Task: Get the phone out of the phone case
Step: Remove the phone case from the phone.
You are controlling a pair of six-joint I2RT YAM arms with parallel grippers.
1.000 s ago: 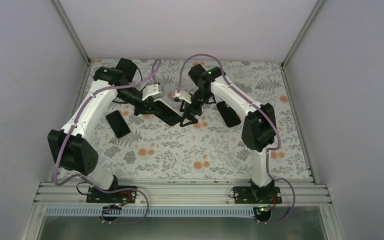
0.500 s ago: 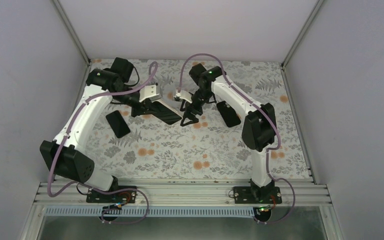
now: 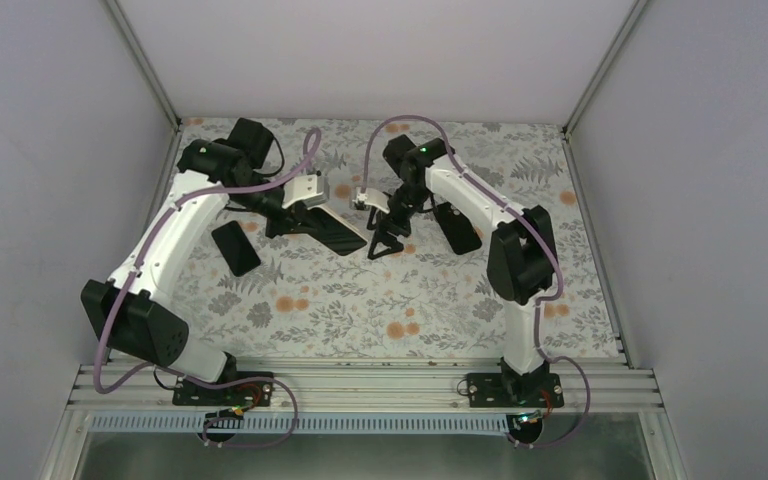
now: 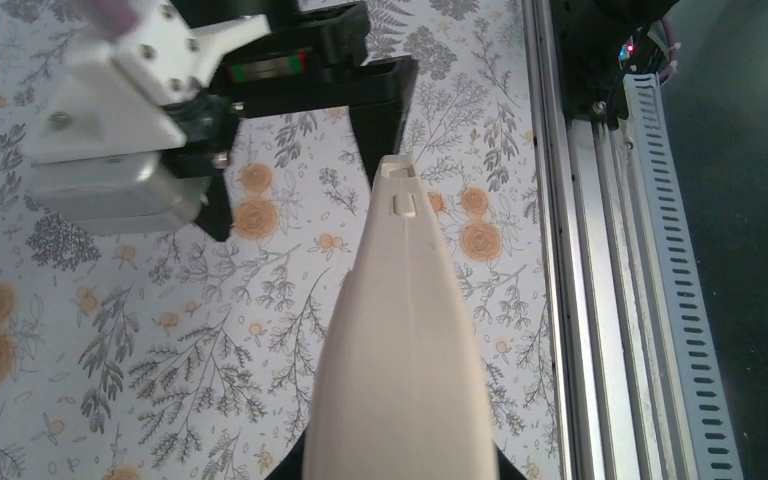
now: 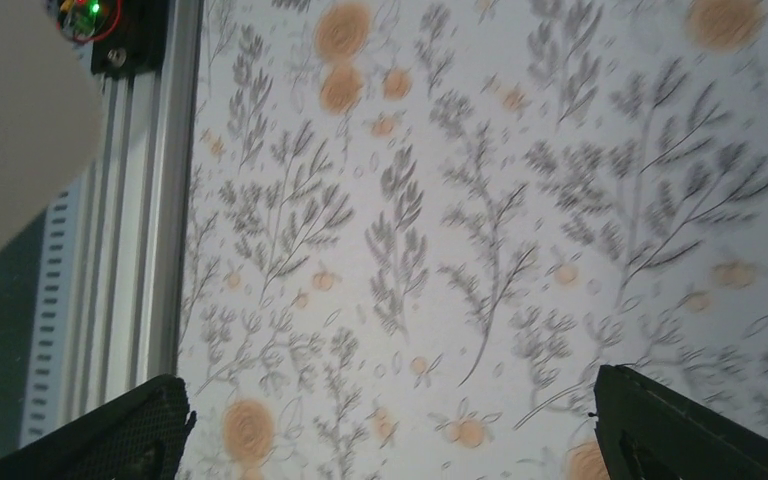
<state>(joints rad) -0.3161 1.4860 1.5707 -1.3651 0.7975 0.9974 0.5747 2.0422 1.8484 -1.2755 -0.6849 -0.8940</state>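
The phone case is up off the table, pinched at its left end by the left gripper, with the free end sticking out toward the middle of the workspace. From above it reads as a flat black slab. In the left wrist view the phone case shows a cream side instead, seen almost end-on, with a couple of small cutouts near the far tip. Honestly can't tell from any view whether the phone is sitting in it, there's no seam I can make out. The left fingers only peek in as black corners either side of the case at the bottom of that wrist view, clamped onto it. The right gripper hangs pointing down just beside the case's free end. It's really close, but touching or not, I can't say. Its jaws are spread wide, and the right wrist view shows the two fingertips far apart with nothing but the floral tablecloth between them. Further out, two more flat black pieces lie on the cloth. The left slab is near the left arm, and the right slab is partly hidden by the right arm. The aluminium rail carrying both bases runs along the near edge.
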